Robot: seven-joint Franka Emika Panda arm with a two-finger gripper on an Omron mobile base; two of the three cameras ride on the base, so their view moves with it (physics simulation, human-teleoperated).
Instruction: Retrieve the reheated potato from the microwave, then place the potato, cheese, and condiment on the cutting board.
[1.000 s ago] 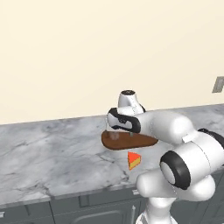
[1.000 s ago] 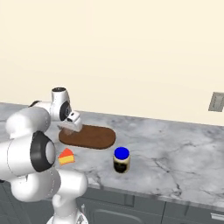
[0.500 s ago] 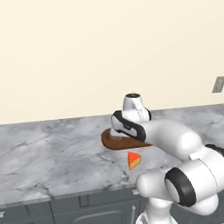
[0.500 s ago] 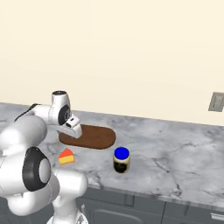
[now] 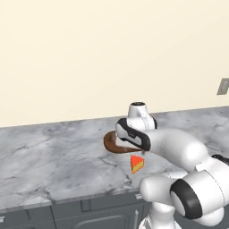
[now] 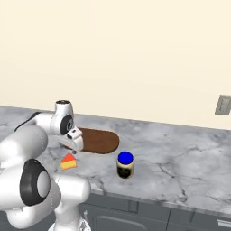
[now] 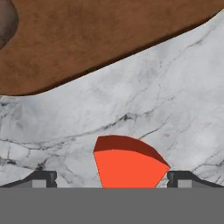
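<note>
One item, the potato [image 7: 5, 22], looks to sit on the cutting board [image 6: 97, 140]; you have the cheese [image 7: 127, 165] and condiment [image 6: 125, 164] left on the surface [image 5: 53, 156]. Your fingers [image 7: 43, 178] are spread wide, empty, above the cheese just beside the board.

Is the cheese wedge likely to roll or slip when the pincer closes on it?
The cheese lies flat on the counter, so rolling seems unlikely. Its tapered sides may squirt out from the open pincer. It looks small and probably light.

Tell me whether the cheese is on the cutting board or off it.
Off. The cheese lies on the bare marble counter, beside the cutting board, with a strip of marble between them in the hand view.
</note>
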